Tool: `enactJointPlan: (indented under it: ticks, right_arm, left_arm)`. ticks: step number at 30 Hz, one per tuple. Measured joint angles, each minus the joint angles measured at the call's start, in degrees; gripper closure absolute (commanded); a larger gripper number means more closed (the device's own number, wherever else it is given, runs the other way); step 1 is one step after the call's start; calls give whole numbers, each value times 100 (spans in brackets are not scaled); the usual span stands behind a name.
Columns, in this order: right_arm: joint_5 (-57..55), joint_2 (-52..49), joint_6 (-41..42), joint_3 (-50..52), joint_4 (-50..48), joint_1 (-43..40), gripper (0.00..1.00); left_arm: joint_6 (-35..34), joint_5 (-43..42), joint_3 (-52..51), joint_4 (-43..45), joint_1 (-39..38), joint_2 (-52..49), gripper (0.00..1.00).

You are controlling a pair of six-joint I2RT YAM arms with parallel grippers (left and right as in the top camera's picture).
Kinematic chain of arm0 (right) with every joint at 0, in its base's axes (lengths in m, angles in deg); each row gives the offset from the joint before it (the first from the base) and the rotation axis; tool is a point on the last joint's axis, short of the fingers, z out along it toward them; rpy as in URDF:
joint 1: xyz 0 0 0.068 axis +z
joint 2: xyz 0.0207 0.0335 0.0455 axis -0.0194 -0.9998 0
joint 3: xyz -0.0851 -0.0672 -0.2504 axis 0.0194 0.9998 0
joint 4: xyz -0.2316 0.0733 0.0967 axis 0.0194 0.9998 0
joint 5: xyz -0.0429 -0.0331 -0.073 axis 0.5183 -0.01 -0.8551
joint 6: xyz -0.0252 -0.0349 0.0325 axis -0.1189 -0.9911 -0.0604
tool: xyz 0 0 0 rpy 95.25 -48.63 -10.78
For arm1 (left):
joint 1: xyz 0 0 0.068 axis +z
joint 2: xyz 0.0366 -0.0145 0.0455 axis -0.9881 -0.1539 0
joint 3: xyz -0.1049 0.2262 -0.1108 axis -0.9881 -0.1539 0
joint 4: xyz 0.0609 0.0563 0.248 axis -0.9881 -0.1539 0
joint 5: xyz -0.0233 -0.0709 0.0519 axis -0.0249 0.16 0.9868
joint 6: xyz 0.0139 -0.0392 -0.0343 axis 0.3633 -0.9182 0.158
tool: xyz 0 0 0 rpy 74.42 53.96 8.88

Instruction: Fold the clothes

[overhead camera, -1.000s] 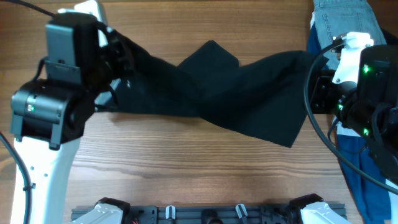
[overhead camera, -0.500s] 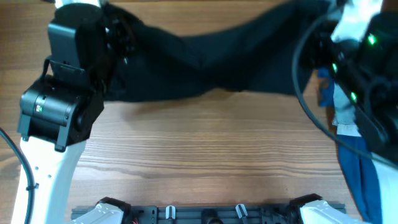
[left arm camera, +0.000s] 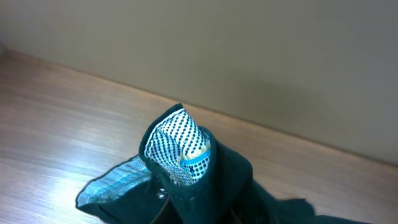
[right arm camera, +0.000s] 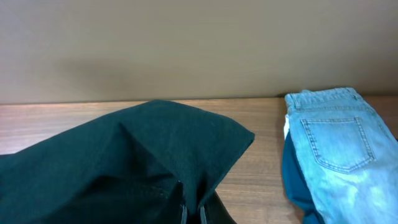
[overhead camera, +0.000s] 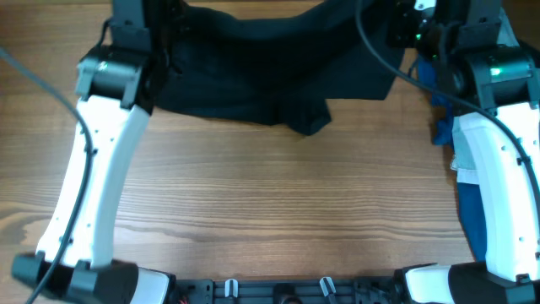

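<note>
Overhead: both jaws clamped on the black garment (overhead camera: 261, 67).
We risk dragging its sagging middle into a bunched, crooked fold.

Soft, even indoor light. Black garment (overhead camera: 253, 67) nearly detail-free overhead, w/ faint shadow under its edge on table (overhead camera: 278, 211). Slight sheen on wood in left wrist view; left arm blurred overhead.

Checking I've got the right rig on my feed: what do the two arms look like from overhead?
Both the left arm and the right arm have long white links and boxy black joint housings. Thin black cables loop along them. The right arm's housings show small green lights.
</note>
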Motion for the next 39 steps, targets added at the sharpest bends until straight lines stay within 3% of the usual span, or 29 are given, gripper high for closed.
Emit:
enactJointPlan:
  ticks: [6, 28, 34, 39]
  right_arm:
    - [149, 0, -70, 0, -251, -192, 96]
    - [-708, -11, -787, 0, -3523, -190, 96]
    - [-898, -52, -1080, 0, -4205, -190, 96]
    - [-938, -260, -1163, 0, -4221, -190, 96]
  left_arm:
    - [-125, -393, -7, 533, 0, -564, 96]
    - [11, -549, -7, 4035, -7, -625, 96]
    - [179, -356, -4, 4304, -13, -627, 96]
    - [293, -254, -2, 4291, -15, -763, 96]
